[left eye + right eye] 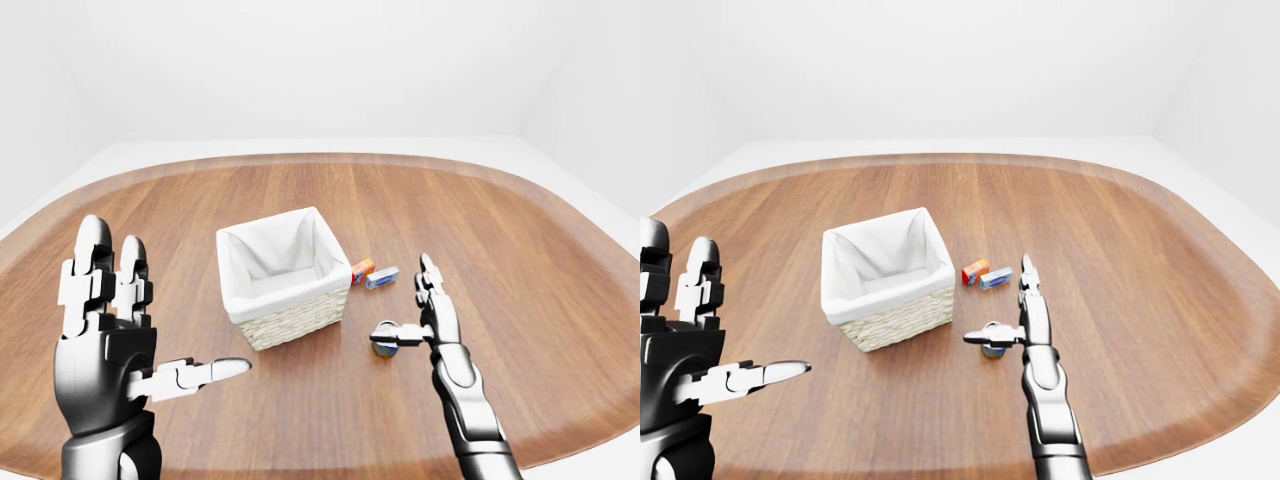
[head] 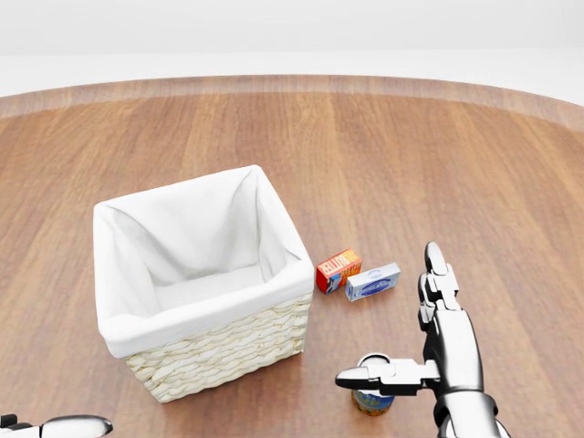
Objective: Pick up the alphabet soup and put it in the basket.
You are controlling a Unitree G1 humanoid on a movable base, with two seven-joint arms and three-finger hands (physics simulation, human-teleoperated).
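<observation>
Right hand (image 2: 429, 351) above the alphabet soup (image 2: 371, 400), lower right of the head view.
Fingers upright and spread, thumb extended left over the can; not gripping.

My right hand (image 2: 415, 351) is stretched out low in the head view's bottom right, palm turned toward the left, its two long fingers (image 2: 434, 270) straight and pointing up the picture, the thumb (image 2: 370, 378) sticking out sideways to the left. Nothing is gripped. My right forearm (image 1: 465, 400) rises from the bottom edge of the left-eye view. My left hand (image 1: 112, 345) is raised at that view's left, fingers upright and spread, thumb (image 1: 195, 375) pointing right, holding nothing.
</observation>
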